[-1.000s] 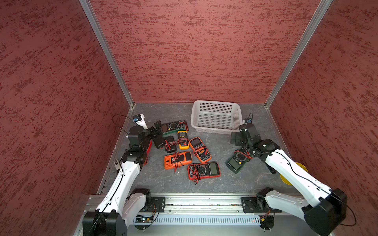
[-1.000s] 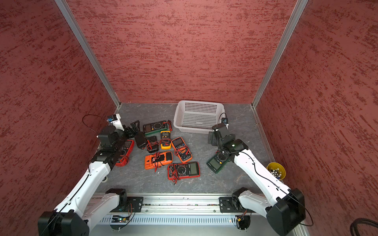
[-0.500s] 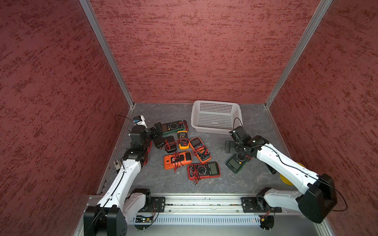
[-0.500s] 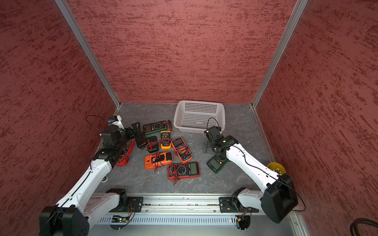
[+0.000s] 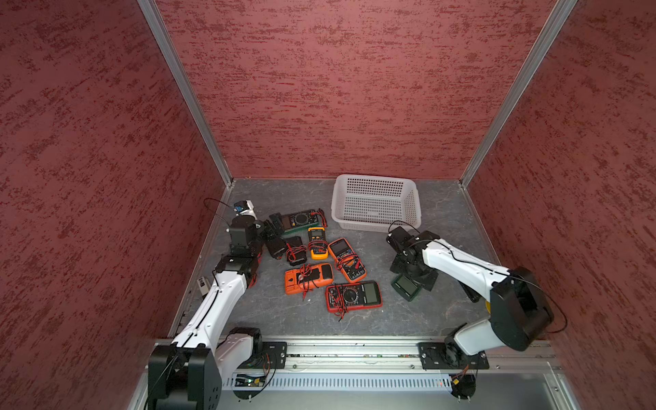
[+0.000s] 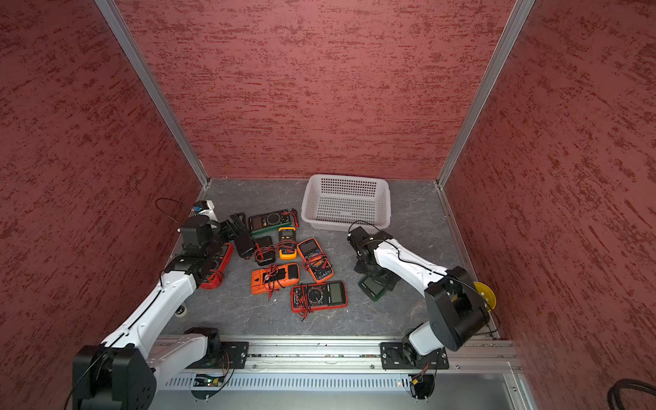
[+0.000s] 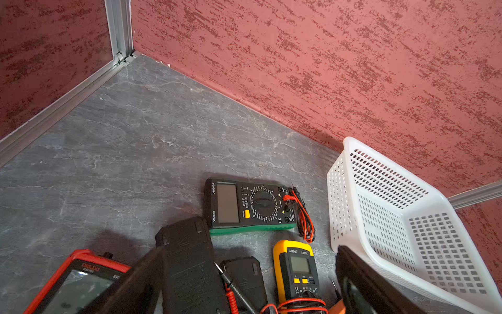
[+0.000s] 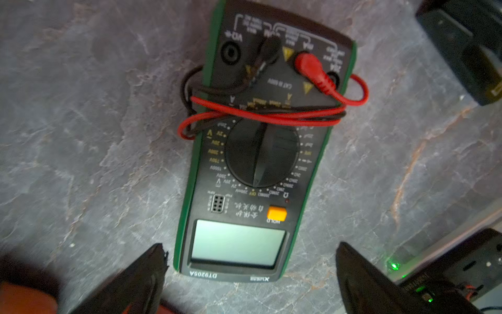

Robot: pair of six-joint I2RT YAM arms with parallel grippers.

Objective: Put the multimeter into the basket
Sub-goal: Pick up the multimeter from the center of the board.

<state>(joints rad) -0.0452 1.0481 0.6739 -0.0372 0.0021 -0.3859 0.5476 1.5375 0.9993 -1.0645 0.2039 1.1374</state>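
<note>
The white basket (image 5: 376,202) (image 6: 346,202) (image 7: 407,217) stands empty at the back wall. Several multimeters lie on the grey floor. My right gripper (image 5: 411,275) (image 8: 251,248) hangs open just above a green-edged multimeter (image 5: 406,287) (image 6: 371,285) (image 8: 252,163), one finger on each side of its display end, neither touching it. My left gripper (image 5: 274,232) (image 7: 251,248) is open over the left cluster, holding nothing. A black face-down multimeter (image 7: 187,258) lies between its fingers and is partly hidden by the left one. A yellow multimeter (image 7: 296,266) also lies between them.
More multimeters lie mid-floor: a green one (image 5: 296,220), an orange one (image 5: 346,259), an orange face-down one (image 5: 308,278) and a red one (image 5: 353,296). Another red one (image 6: 216,266) lies under the left arm. A yellow cup (image 6: 484,296) sits behind the right arm.
My right gripper has swung from beside the basket's front corner back and down over the green-edged multimeter. The left arm has barely shifted. Both grippers stay open.
</note>
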